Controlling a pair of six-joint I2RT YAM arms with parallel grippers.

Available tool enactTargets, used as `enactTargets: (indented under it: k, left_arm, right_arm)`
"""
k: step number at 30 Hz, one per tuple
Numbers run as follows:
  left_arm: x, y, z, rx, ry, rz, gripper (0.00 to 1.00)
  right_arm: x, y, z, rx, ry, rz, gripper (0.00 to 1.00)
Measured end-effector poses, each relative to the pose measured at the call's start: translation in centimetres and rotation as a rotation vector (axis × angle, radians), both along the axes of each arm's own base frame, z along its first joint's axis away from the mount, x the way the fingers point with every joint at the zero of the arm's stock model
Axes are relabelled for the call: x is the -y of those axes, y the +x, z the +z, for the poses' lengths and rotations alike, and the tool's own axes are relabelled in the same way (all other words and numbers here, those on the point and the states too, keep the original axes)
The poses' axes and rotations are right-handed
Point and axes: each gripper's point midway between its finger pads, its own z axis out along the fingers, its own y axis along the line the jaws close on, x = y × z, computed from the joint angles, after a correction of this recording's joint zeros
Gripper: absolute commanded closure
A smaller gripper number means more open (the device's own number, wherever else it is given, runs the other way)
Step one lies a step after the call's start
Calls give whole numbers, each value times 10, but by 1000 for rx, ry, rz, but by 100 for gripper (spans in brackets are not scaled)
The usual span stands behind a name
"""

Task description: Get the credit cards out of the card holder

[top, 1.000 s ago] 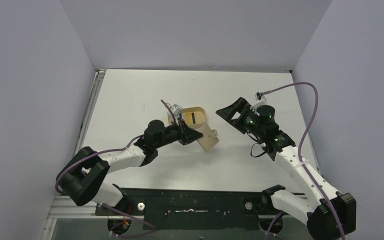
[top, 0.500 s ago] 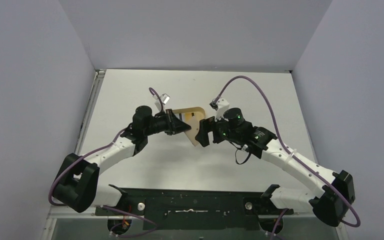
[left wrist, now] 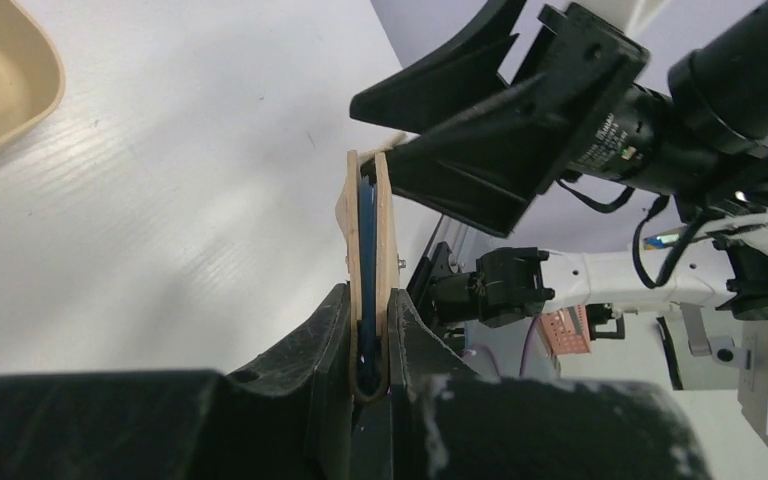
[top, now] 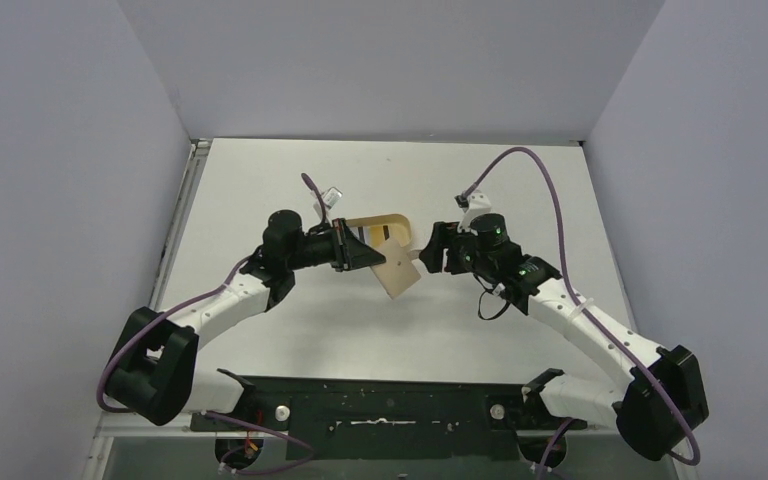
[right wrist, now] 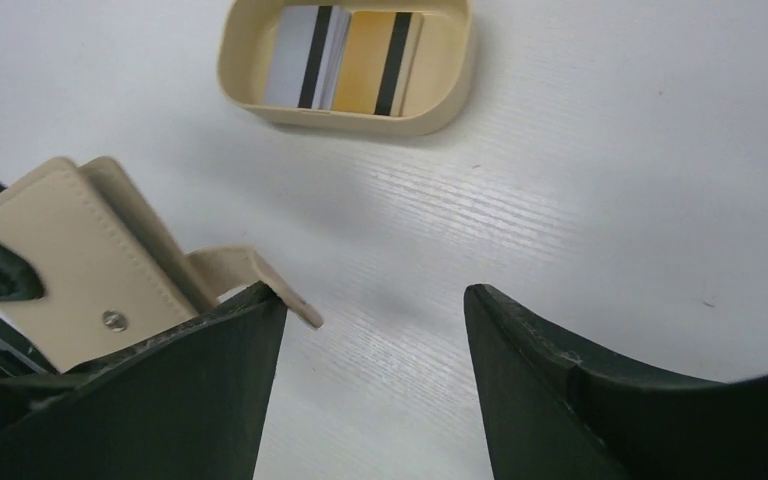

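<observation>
We find the card holder (top: pixel 397 272) hemmed in on both sides: the left gripper (top: pixel 364 257) clamps its left edge, and the right gripper (top: pixel 429 256), jaws apart, crowds its strap side. The tray (right wrist: pixel 360 120) sits just behind it on the counter (top: pixel 290 190). Nearer than the card holder, toward the arm bases, open counter leaves passage.

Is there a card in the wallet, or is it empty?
Not empty: the left wrist view shows a blue card edge between the two tan leaves of the wallet, pinched by the left gripper.

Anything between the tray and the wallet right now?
No, just bare table between the tray and the wallet, seen in the right wrist view.
</observation>
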Motion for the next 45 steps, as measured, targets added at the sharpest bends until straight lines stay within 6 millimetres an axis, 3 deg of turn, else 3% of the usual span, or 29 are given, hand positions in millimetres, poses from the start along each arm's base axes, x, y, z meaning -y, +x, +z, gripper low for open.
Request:
enactTargets:
  k: [2,5,17,28,35,45]
  left_arm:
    - [1,-1,3,5,-9,-9,100]
    - [2,-3,6,13,-23,-22,100]
    - [7,-7,25,47,-96,-67,100]
    - [7,-6,22,45,-103,-92,100]
    - [7,5,23,55,-158,-98,100]
    - [11,9,36,40,-303,-160,100]
  right_arm:
    - [9,5,-4,-16,18,-40,43]
    - [8,5,-4,-21,44,-43,48]
    - [-17,1,14,18,183,60,44]
    - [-15,-3,37,61,321,108,28]
    - [-32,-13,40,26,402,214,28]
    - [-33,-12,41,34,466,201,38]
